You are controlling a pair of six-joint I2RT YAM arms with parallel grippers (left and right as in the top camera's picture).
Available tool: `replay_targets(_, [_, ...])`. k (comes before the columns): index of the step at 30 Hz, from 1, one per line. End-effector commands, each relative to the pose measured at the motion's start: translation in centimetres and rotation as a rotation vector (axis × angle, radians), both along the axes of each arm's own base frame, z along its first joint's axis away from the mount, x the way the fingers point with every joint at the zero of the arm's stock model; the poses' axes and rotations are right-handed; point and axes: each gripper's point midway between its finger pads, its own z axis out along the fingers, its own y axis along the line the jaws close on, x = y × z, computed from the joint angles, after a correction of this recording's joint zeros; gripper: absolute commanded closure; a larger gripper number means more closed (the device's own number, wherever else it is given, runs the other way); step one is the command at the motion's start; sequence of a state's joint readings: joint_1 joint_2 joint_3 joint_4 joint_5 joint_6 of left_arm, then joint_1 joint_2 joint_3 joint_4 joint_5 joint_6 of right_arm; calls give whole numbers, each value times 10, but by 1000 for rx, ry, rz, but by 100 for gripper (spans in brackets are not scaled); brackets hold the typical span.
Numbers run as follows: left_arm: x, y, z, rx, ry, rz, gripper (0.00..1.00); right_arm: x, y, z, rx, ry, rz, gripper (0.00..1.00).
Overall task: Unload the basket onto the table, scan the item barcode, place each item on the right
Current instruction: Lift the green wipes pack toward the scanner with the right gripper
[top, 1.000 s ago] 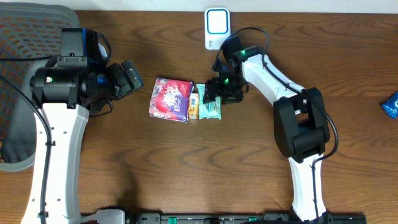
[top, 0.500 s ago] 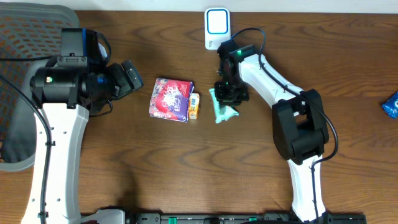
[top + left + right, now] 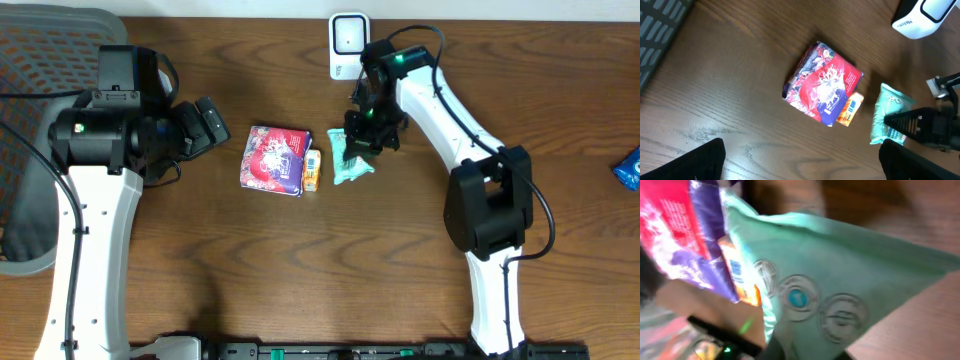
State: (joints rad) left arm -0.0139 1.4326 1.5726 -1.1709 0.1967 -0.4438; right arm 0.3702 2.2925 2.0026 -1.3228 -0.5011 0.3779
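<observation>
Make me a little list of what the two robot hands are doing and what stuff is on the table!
Right gripper: shut on the mint green packet
Left gripper: open, holding nothing
Scanner: white, at the far edge of the table, just past the right gripper
Red and purple packet: lying flat on the table
Small orange box: between the two packets, barcode showing
Blue item: at the right edge, partly cut off
</observation>
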Motion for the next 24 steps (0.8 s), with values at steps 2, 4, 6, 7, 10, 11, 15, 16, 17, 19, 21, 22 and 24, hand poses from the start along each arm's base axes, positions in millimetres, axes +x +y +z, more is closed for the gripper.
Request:
replay_targets(2, [0,2,3,9,-8,-2,2,16,-15,7,36,19,-102,75])
replay_targets(4, [0,2,3,9,-8,-2,2,22,-39,-5,-87,-20,-110,50])
replay_targets(6, [0,2,3,9,-8,-2,2,25,-59,-13,-203,-47,-106,31])
replay_targets(7, [0,2,3,9,-8,-2,2,25,-69,-17,-265,-61,-95,25])
replay_targets(10, [0,2,3,9,-8,-2,2,23,-72,-20,-313,-93,-26,22])
replay_targets(11, [0,2,3,9,-8,-2,2,22,-70,-20,-311,-96,-14,23])
replay_targets(15, [0,2,3,9,-8,-2,2,17,-58,-20,-310,-101,16,42])
replay_targets(16, [0,2,3,9,-8,-2,2,16,-54,-20,-309,-103,28,46])
replay_targets(17, [0,2,3,9,-8,-2,2,14,-51,-20,-309,-105,37,50])
replay_targets(19, [0,2,3,9,-8,-2,2,10,-44,-20,-307,-111,65,60])
replay_targets(21, [0,2,3,9,-8,-2,2,7,-38,-20,-309,-118,91,66])
replay_targets(22, [0,2,3,9,-8,-2,2,5,-34,-20,-315,-121,103,67])
replay_targets(24, [0,2,2,9,-7,-2,2,2,-29,-20,-314,-123,117,66])
